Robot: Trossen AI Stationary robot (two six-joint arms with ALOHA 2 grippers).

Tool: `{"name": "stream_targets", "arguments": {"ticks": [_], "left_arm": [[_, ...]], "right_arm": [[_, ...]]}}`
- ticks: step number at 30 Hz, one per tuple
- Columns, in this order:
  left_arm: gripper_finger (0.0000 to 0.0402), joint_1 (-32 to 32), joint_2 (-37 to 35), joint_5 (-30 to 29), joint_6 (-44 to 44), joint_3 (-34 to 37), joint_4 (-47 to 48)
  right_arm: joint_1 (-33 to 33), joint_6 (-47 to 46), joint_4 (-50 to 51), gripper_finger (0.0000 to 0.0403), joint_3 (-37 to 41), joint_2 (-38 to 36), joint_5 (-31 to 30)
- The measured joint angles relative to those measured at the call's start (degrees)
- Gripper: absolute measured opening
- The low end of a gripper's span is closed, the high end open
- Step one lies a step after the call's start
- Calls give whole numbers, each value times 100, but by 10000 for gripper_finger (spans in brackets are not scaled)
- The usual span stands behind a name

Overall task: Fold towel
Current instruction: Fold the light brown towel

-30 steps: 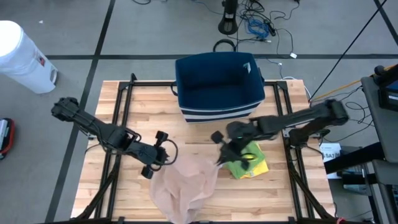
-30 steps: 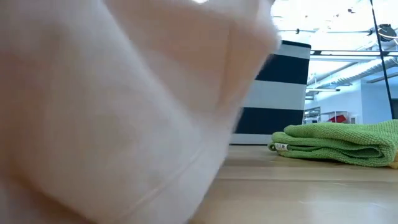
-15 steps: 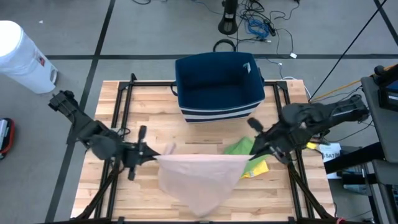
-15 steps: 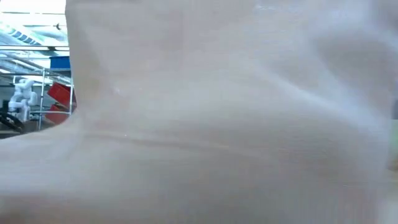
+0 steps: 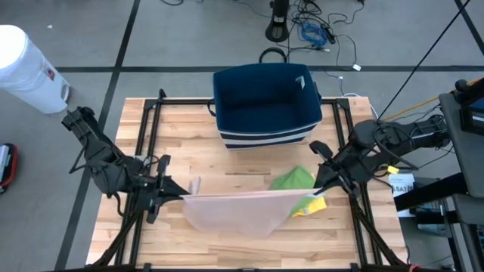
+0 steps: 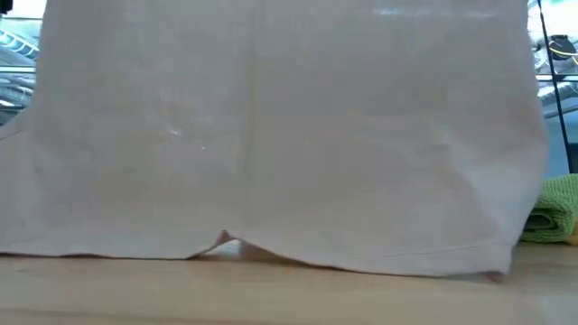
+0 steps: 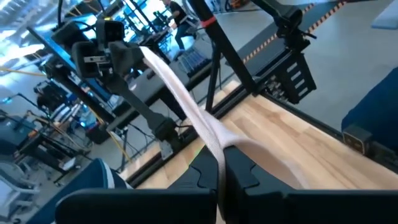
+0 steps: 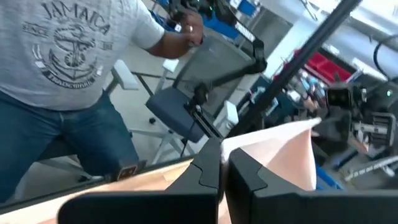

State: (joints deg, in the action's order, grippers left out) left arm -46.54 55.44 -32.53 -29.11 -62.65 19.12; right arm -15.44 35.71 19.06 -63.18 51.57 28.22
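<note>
A pale pink towel (image 5: 234, 211) hangs spread between my two grippers over the near middle of the table. In the low view the towel (image 6: 271, 135) fills the picture like a curtain, and its lower hem (image 6: 361, 264) reaches down to the table top. My left gripper (image 5: 184, 195) is shut on its upper left corner. My right gripper (image 5: 312, 191) is shut on its upper right corner. A folded green towel (image 5: 293, 180) lies on the table behind the hanging one. My left gripper (image 7: 221, 152) pinches the towel's upper corner (image 7: 214, 134) between its two fingers, coming level from the table's left side. The top edge (image 7: 168, 74) runs taut from it to the other gripper, and the cloth hangs below. My right gripper (image 8: 224, 152) pinches the opposite upper corner (image 8: 249, 142) between its two fingers, coming from the table's right side. The cloth (image 8: 280, 155) stretches away from the fingers toward the left arm and hangs below the top edge.
A dark blue basket (image 5: 265, 106) with a striped base stands at the far middle of the table. Something yellow (image 5: 311, 205) lies under the green towel. A black frame (image 5: 151, 113) runs along the table's sides. A person (image 8: 68, 81) in a grey shirt stands beyond the table.
Both grippers have drawn apart, the left toward the table's left edge and the right toward its right edge. The towel was bunched between them. It has spread out into a flat hanging sheet, and its top edge has been drawn taut.
</note>
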Motion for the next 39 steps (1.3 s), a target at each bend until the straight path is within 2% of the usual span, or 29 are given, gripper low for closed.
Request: {"name": "stream_targets", "arguments": {"ticks": [11,20,27,30,35,39], "left_arm": [[0,-4,7,10,-1066,0,-661],[0,-4,9,568,-2009,0,-1481],[0,-8,9,707,-2393,0,-1630],[0,94,9,389,-2313,0,-1469],[0,557,8,-1032,-1928,-2,-562],[0,1271,57,-1211,-1261,-2,266]], "right_arm": [[2,364,-367,0,0,2,589],[0,615,-852,0,-3,150,828],[-2,784,-1111,0,-31,410,1087],[-17,816,-802,0,-173,509,553],[202,956,-19,0,-372,719,-1052],[564,961,471,0,-383,855,-2216]]}}
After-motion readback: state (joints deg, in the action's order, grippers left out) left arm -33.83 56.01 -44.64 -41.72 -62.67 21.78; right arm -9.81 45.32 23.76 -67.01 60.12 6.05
